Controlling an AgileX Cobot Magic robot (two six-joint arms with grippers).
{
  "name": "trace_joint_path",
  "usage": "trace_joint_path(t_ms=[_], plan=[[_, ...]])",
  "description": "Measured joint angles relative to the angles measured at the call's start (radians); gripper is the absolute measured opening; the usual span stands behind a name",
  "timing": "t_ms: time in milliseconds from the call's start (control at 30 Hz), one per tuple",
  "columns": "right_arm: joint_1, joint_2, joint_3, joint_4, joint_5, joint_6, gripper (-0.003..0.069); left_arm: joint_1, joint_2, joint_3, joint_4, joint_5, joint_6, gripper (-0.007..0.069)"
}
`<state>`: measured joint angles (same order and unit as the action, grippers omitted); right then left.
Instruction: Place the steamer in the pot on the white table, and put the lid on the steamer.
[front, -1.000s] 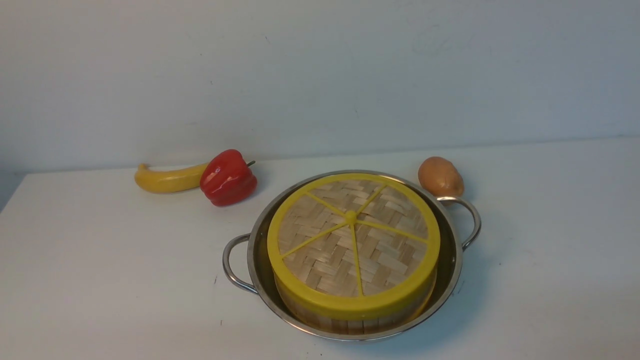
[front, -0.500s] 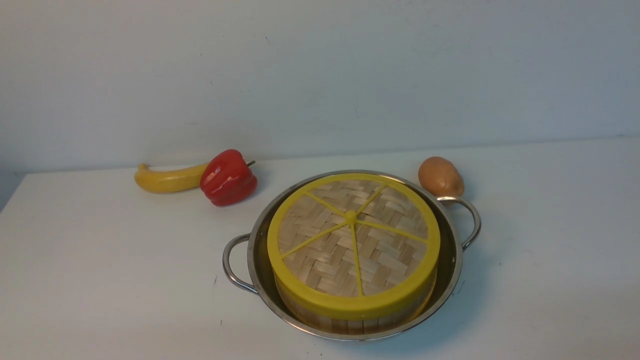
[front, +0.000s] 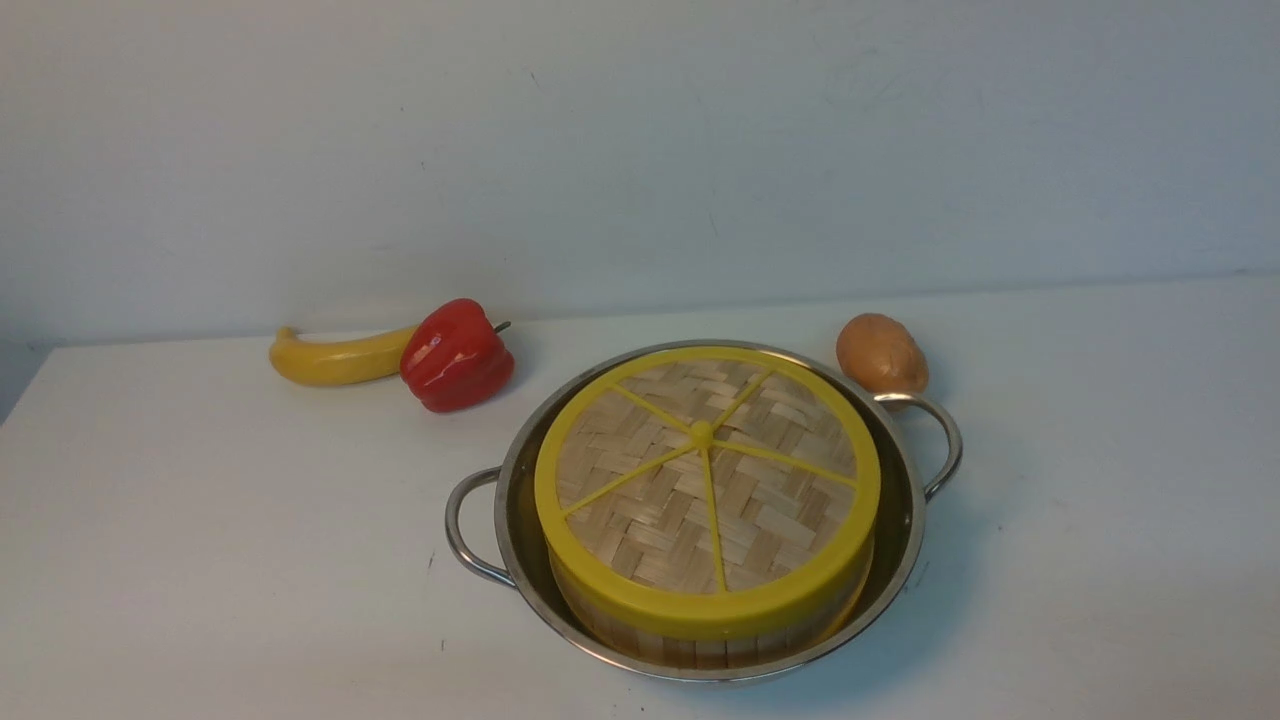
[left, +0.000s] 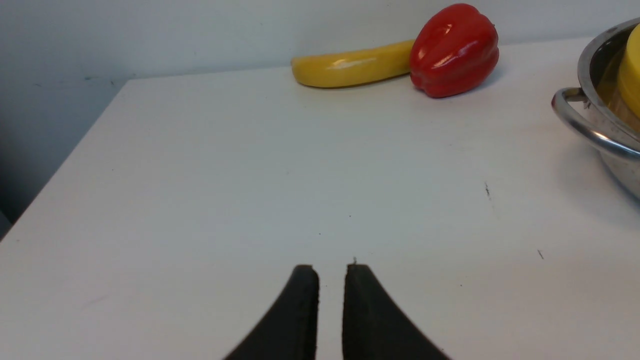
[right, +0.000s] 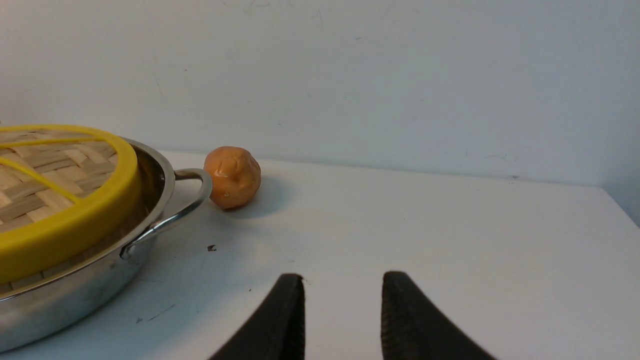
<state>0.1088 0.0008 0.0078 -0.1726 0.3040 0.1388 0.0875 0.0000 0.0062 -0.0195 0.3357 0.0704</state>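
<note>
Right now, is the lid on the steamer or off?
On. The lid sits flat atop the steamer, its yellow rim covering the basket's top, inside the pot.

I see: lid (front: 707, 490), tan basket-weave with yellow rim and spokes; pot (front: 520, 520), shiny silver; pepper (front: 456, 355), red; banana (front: 335, 358), yellow; potato (front: 880, 353), orange-brown; desk (front: 200, 520), white.

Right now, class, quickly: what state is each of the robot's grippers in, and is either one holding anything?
Left gripper: slightly open, a narrow gap between its fingertips, holding nothing.
Right gripper: open, holding nothing.
</note>
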Motion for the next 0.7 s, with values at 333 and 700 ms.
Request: trace_joint_path(t_ms=[333,700], plan=[[0.000,0.000,0.000,0.000,0.000,0.000,0.0239,0.000,0.000,0.000,0.000,0.000,0.000,0.0085],[0.000,0.000,0.000,0.000,0.000,0.000,0.0239,0.000,0.000,0.000,0.000,0.000,-0.001,0.0104]])
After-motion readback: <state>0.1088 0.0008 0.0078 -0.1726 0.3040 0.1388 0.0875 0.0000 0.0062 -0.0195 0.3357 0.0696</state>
